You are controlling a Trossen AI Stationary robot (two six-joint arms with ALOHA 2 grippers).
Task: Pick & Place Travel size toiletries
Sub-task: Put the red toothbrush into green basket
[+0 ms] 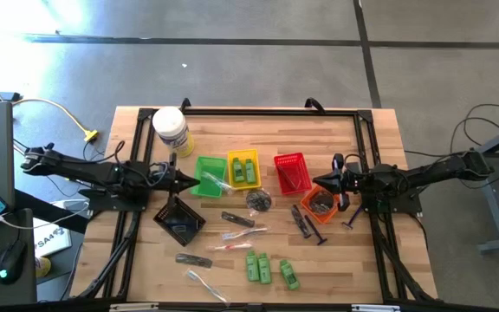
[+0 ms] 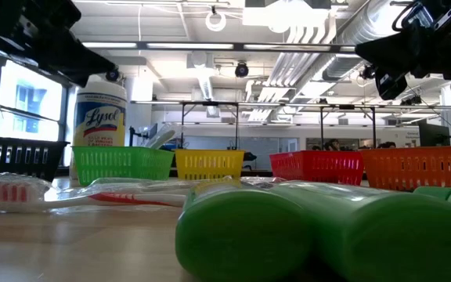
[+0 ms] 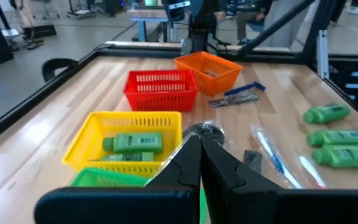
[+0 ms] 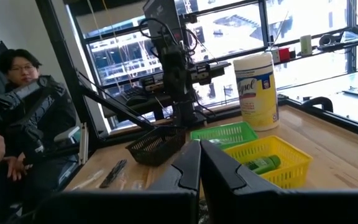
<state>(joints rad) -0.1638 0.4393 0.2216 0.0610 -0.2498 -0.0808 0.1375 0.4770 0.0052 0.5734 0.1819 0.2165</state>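
Left gripper point(image 1: 191, 184) over the green basket point(image 1: 208, 174), fingers pressed together, nothing between them; its own fingers hide most of that basket in the left wrist view. Right gripper point(image 1: 330, 184) above the orange basket point(image 1: 319, 202), fingers likewise together and empty. Contents of the orange basket too small to identify.

Two green bottles point(image 1: 243, 169) lie in the yellow basket point(image 1: 243, 169), just beside the left gripper, long axes running to and from the table's far edge. Three loose green bottles point(image 1: 265, 268) lie near the front edge, well apart from both grippers, lengthwise roughly the same way. In the low view they fill the foreground, blurred and cut off.
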